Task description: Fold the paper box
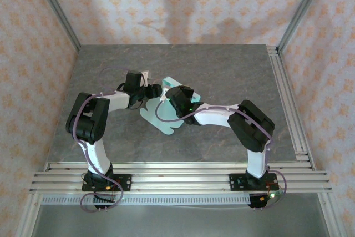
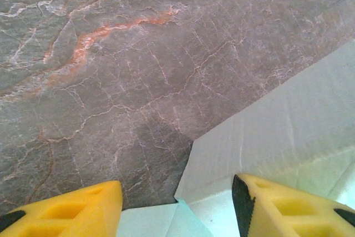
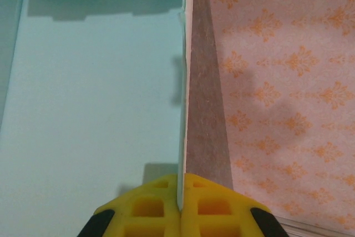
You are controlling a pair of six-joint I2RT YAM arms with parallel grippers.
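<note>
The paper box (image 1: 161,117) is pale mint-green card lying partly flat at the middle of the table, with one panel (image 1: 173,84) raised upright. My right gripper (image 1: 170,98) is shut on the edge of that upright panel. In the right wrist view its yellow fingers (image 3: 150,206) pinch the thin card edge (image 3: 182,137), and the mint face (image 3: 94,109) spreads to the left. My left gripper (image 1: 155,90) is open just left of the box. In the left wrist view a pale panel (image 2: 277,131) and a mint corner (image 2: 166,223) lie between its spread yellow fingers (image 2: 83,209).
The grey marbled table (image 1: 222,70) is ringed by patterned walls (image 1: 183,4). Aluminium rails run along the near edge (image 1: 177,173) and the right side (image 1: 285,98). A small white thing (image 1: 145,74) sits behind the left wrist.
</note>
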